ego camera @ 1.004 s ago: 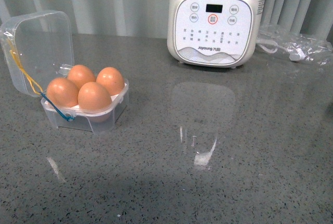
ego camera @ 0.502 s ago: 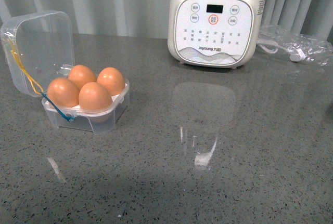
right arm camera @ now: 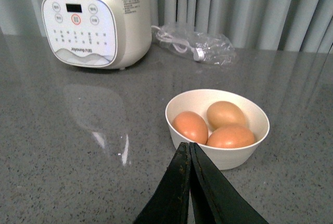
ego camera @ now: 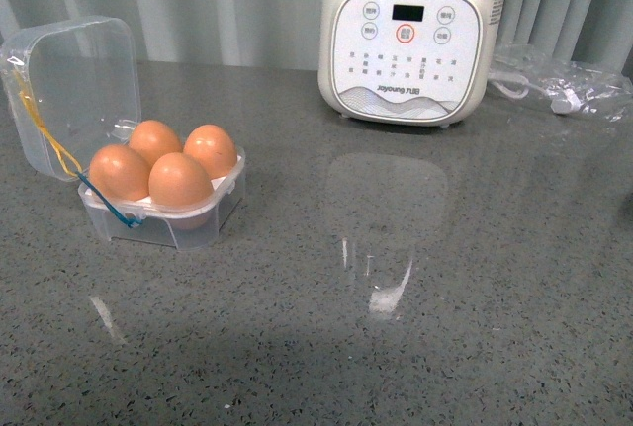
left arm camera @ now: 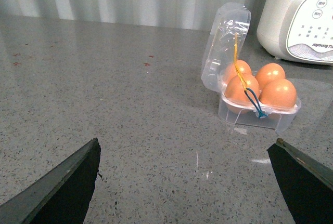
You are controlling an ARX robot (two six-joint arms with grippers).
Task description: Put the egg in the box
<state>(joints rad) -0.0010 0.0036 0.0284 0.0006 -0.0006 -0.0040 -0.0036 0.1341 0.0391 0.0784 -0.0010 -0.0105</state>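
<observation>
At 9 o'clock on the table [ego camera: 445, 347], the box [ego camera: 203, 230] is holding the egg [ego camera: 180, 179] with 3 more. The left claw [left arm camera: 187, 142] is gaping apart, the right claw [right arm camera: 188, 146] is pressing together, empty. Best be backing off slowly, not bumping it.

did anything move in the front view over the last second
Nothing visibly changed. The box sits in the same spot with its lid open and four eggs in it. The white appliance stands where it was, and no arm shows in the front view.
</observation>
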